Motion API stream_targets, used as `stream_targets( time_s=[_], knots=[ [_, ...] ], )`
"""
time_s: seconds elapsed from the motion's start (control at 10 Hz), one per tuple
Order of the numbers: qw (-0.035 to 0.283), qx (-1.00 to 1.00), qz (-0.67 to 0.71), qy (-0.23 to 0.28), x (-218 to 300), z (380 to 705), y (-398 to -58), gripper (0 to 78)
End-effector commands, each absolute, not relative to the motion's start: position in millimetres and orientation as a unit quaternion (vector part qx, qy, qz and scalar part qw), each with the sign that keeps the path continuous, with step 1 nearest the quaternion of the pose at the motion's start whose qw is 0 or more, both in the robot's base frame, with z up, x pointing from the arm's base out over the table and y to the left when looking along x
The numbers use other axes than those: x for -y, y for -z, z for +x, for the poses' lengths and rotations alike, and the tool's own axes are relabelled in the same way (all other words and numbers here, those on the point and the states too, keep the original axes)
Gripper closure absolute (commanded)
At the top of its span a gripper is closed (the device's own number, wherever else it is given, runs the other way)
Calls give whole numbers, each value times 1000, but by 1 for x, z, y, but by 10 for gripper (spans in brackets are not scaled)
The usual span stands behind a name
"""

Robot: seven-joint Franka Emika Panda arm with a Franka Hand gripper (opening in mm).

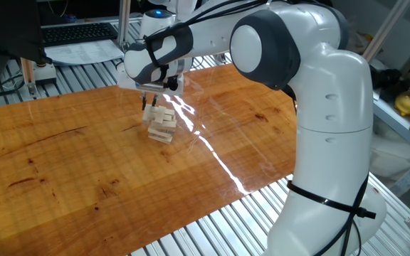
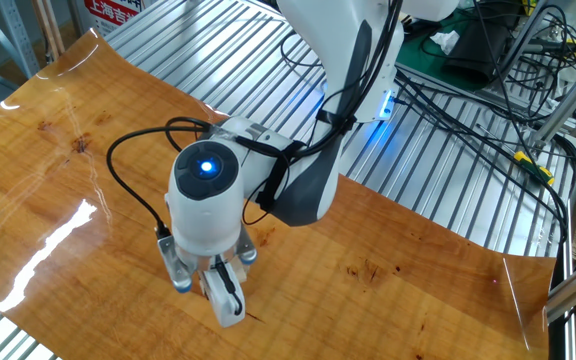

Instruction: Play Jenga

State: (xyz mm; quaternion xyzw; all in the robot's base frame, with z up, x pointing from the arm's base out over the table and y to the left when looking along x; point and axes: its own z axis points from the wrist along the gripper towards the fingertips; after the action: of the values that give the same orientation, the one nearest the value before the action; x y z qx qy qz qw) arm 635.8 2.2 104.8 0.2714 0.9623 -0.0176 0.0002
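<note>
The Jenga tower [image 1: 161, 126] is a short crosswise stack of pale wooden blocks on the wooden tabletop [image 1: 84, 156], with its top block lying a little askew. My gripper [image 1: 149, 104] hangs just above and behind the tower's top left edge. Its two dark fingers are a small gap apart and I see a pale block held between them. In the other fixed view, I see my gripper [image 2: 224, 292] from above. The round white wrist with its blue light [image 2: 206, 190] hides almost all of the tower.
The table's wood ends in ribbed metal slats [image 1: 212, 227] at the front and right. A keyboard [image 1: 77, 32] and papers lie behind the table. Black cables [image 2: 468, 110] run across the slats near the arm's base. The big white arm [image 1: 319, 107] stands at the right.
</note>
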Motion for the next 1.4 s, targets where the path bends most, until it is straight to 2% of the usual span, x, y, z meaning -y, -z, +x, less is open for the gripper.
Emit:
stream_targets(
  time_s=[0.1,0.5,1.0,1.4],
  knots=[
    [12,-954,301,13,-7,635,-112,755],
    [-18,-970,243,18,-7,635,-112,755],
    [5,-967,254,15,-7,635,-112,755],
    [10,-956,292,16,-8,635,-112,755]
  ],
)
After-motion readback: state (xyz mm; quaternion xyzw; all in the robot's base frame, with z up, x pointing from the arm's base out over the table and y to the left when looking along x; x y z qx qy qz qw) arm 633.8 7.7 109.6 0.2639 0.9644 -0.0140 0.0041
